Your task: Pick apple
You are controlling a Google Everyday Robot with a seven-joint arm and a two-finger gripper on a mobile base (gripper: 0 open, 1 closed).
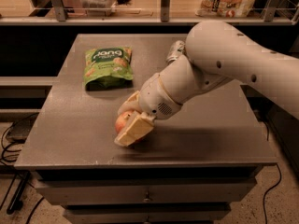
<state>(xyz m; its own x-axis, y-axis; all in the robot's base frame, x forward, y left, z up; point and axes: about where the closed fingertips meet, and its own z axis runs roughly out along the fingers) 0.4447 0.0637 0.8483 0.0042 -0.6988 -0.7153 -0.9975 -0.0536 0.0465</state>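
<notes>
Gripper: my gripper point(130, 118) is low over the front-left part of the surface point(70, 125), angled down and to the left off the end of my arm point(224, 64).
Grip: one finger point(135, 129) lies across the near side of the apple and the other point(129, 104) sits on its far side. Both are still moving inward, so I judge the gripper still closing on the fruit with nothing else in it.
Apple: the apple point(121, 122) rests on the surface between those two fingers, and only its left, reddish flank shows past the near one.
Direction from gripper: the apple is not off to either side of me. It lies right in the span of the gripper, slightly toward the left, open end of it.
Axis: the apple is round, so it has no long axis to line up with. What counts is that the line of squeeze runs near to far through its middle.
What the move turns on: the way out is straight up. I judge that a pull along the fingers could roll the fruit out at the tips.
Neighbours: the green bag point(107, 66) lies well apart toward the back left, clear of a vertical lift.
Lift status: not yet begun, because the fruit's underside meets its shadow on the surface.
</notes>
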